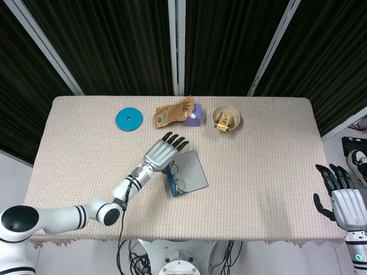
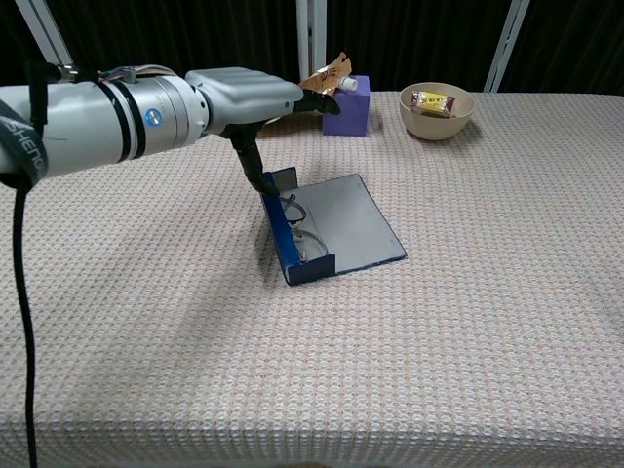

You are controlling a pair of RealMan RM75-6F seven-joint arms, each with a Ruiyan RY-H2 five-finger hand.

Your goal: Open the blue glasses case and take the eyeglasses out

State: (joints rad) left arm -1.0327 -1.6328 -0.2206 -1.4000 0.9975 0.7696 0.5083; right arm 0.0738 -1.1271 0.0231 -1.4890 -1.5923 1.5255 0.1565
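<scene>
Blue glasses case (image 2: 327, 229) is lying open near the middle of the desk (image 1: 258, 166), so the eyeglasses (image 2: 300, 226) inside are showing. Left hand (image 1: 163, 152) is hovering at its 10 o'clock, fingers spread, thumb touching its wall. Right hand (image 1: 343, 197) is waiting spread at 3 o'clock.

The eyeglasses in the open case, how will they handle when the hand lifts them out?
The eyeglasses look thin-wired, so probably light and easily bent. They lie against the blue case wall, so fingers may struggle to get under them. The open case seems light too and may slide if the left hand pushes sideways.
</scene>
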